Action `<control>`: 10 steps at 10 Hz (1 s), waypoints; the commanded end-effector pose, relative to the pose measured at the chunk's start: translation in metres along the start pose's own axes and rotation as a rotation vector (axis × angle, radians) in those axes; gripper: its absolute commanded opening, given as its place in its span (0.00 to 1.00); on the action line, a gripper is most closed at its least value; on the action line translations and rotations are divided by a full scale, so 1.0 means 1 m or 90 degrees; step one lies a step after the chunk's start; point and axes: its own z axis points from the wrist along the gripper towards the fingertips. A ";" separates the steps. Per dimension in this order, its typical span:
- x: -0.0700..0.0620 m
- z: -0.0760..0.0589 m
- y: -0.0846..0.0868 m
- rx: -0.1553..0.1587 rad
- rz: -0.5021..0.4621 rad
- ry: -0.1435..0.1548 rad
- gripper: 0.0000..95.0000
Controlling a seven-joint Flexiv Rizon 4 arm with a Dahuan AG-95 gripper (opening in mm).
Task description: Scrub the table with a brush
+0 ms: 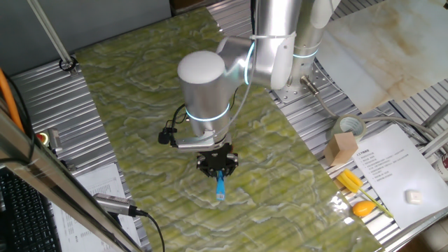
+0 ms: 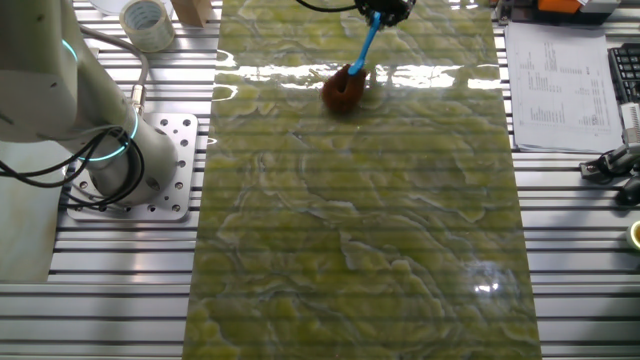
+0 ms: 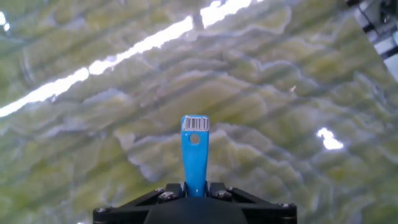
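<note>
The small brush (image 2: 345, 88) with its round tuft of reddish-brown bristles and thin light-blue plastic handle is held by the black two-finger tool (image 1: 217, 165), which is clamped on the handle part-way along, so that the barcoded handle end sticks out in the hand view. In the other fixed view the handle is seen tilted, with the bristles apparently resting on the long, glossy tabletop (image 2: 350, 230) of wavy yellow-green marbling, near the middle of it. Because the handle is thin and smooth and is pinched between only two fingers, it could be twisted or slid in the grip if the tuft were pressed down hard or dragged against friction; the brush would then be swung off line or dropped. Were too little pressure applied, the bristles would be skimmed over the glossy surface without scrubbing. A stroke carried too far toward the near end or side might be run onto the ribbed grey metal frame (image 2: 120, 270), where the bristles could be caught in the grooves. The white printed sheet (image 1: 388, 171) and the yellow long-handled tool (image 1: 353, 183) lie just beside the tabletop and could be swept by a wide stroke.
</note>
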 end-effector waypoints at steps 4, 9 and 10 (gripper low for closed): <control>-0.031 0.001 -0.010 -0.003 0.021 -0.037 0.00; -0.056 -0.001 -0.018 -0.005 0.051 -0.058 0.00; -0.058 -0.001 -0.019 -0.004 0.054 -0.056 0.00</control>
